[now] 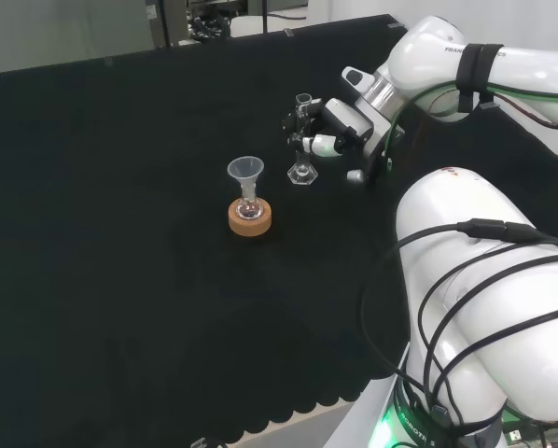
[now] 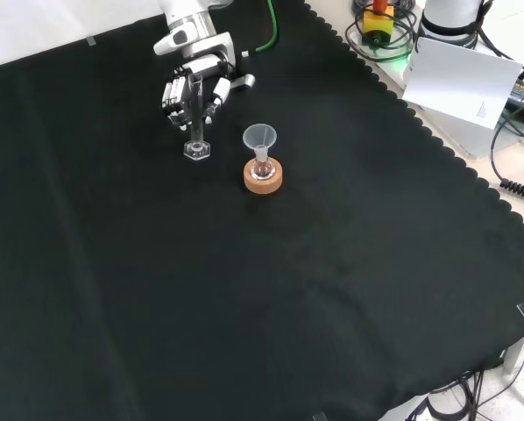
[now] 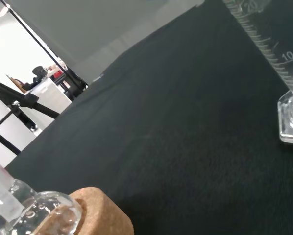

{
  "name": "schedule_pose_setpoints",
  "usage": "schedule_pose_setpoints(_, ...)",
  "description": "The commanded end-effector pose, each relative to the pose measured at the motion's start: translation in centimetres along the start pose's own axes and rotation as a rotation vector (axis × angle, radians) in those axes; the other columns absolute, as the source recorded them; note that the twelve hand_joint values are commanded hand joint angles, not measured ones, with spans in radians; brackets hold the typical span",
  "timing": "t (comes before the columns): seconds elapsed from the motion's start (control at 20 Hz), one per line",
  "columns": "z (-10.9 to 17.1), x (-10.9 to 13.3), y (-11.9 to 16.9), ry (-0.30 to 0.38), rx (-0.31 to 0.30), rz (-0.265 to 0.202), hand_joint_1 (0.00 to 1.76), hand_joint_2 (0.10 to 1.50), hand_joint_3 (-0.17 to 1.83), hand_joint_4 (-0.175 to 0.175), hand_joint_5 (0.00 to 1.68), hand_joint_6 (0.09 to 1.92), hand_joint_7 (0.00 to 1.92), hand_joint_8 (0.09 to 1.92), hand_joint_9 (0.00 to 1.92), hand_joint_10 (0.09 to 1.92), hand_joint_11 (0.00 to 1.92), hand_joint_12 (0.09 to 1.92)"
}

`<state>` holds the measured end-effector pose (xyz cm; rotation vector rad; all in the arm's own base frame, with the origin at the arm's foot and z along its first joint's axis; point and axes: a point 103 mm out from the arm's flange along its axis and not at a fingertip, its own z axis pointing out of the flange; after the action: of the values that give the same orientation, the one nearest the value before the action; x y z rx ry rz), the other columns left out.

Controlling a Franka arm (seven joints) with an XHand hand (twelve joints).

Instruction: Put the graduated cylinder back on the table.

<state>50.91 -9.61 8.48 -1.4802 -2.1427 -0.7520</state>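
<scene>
I count one graduated cylinder [image 2: 195, 123] on my screens, upright with its hexagonal foot on the black cloth of the table [image 2: 244, 307], toward the far edge in the front view. The hand [image 2: 192, 88] sits right at it, fingers curled around the upper tube, so I read it as gripping the cylinder. There is one cork ring stand [image 2: 263, 178] just beside the cylinder, apart from it, carrying one small round flask [image 1: 250, 211] with one clear funnel [image 2: 260, 139] in its neck. In the head view the arm's white links [image 1: 484, 271] block the table's right side.
</scene>
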Motion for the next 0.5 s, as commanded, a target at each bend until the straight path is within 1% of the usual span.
schedule_pose_setpoints(0.05, -0.37, -0.03, 0.29, -0.001, 0.017, 0.018, 0.95, 1.08, -0.17, -0.038, 0.76, 0.71, 0.76, 0.6, 1.15, 0.09, 0.7, 1.17)
schedule_pose_setpoints(0.2, -0.61, -0.28, 0.4, 0.021, 0.012, 0.036, 0.93, 1.06, -0.17, -0.045, 0.7, 0.71, 0.72, 0.6, 1.13, 0.09, 0.65, 1.21)
schedule_pose_setpoints(0.35, -0.57, -0.38, 0.43, 0.015, 0.015, 0.038, 0.92, 1.05, -0.17, -0.053, 0.63, 0.7, 0.68, 0.6, 1.09, 0.09, 0.61, 1.22)
schedule_pose_setpoints(0.5, -0.85, -0.38, 0.59, 0.022, 0.027, 0.045, 0.9, 1.03, -0.17, -0.068, 0.5, 0.65, 0.59, 0.63, 1.02, 0.09, 0.54, 1.25)
